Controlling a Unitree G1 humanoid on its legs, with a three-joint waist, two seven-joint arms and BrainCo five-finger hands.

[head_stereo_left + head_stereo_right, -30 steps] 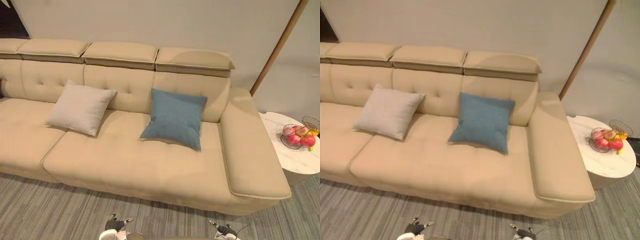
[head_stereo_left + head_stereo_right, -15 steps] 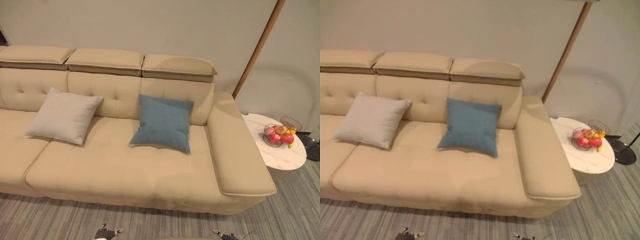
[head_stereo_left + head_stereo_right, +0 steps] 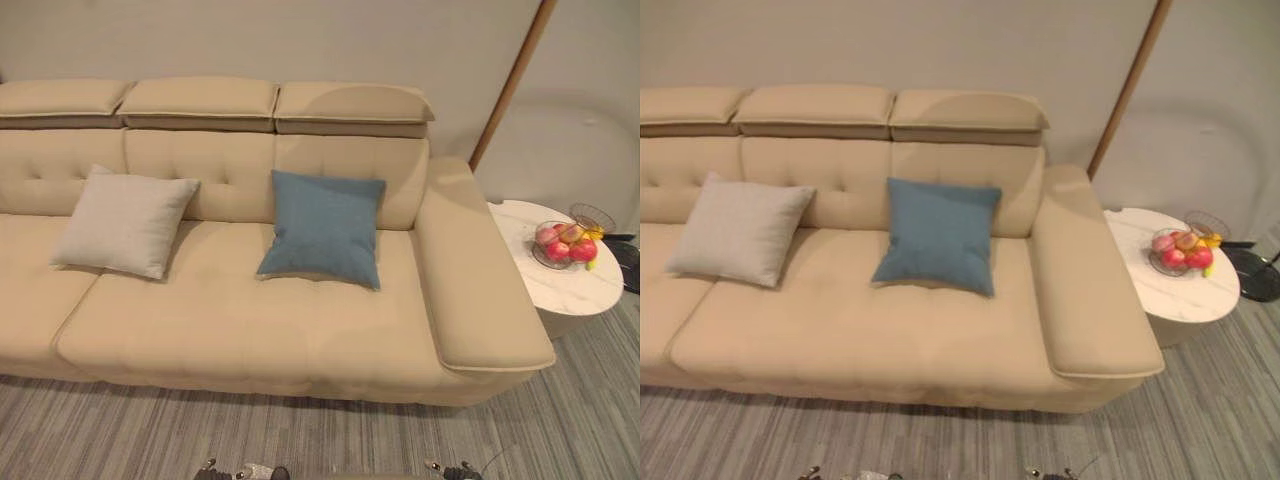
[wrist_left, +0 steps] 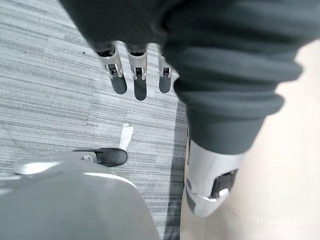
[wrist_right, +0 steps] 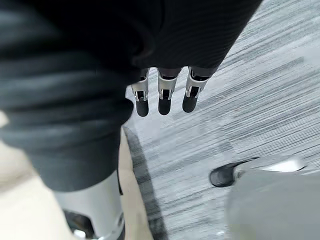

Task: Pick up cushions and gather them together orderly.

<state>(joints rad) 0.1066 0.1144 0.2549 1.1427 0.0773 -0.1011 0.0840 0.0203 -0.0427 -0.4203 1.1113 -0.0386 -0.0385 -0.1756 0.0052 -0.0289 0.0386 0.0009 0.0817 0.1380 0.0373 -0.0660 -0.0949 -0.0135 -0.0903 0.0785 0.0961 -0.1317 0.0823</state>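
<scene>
Cushions sit well apart on tan sofa [image 3: 250,330] seat, both leaning vs backrest: beige cushion [image 3: 125,222] to the left, blue cushion [image 3: 323,228] nearer right armrest. Left hand [image 4: 137,72] & right hand [image 5: 165,97] hang over grey striped carpet [image 3: 150,430], fingers straight, holding nothing. Fruit basket [image 3: 565,243] on round white side table [image 3: 562,295] just beside sofa's right end.

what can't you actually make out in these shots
- sofa: left end cut off by the edge of both eye views
- fruit in the wire basket on the side table: too small to name, eye views
- wooden pole: top cut off by the upper edge, eye views
- left hand, palm: behind its dark cover, left wrist view
</scene>
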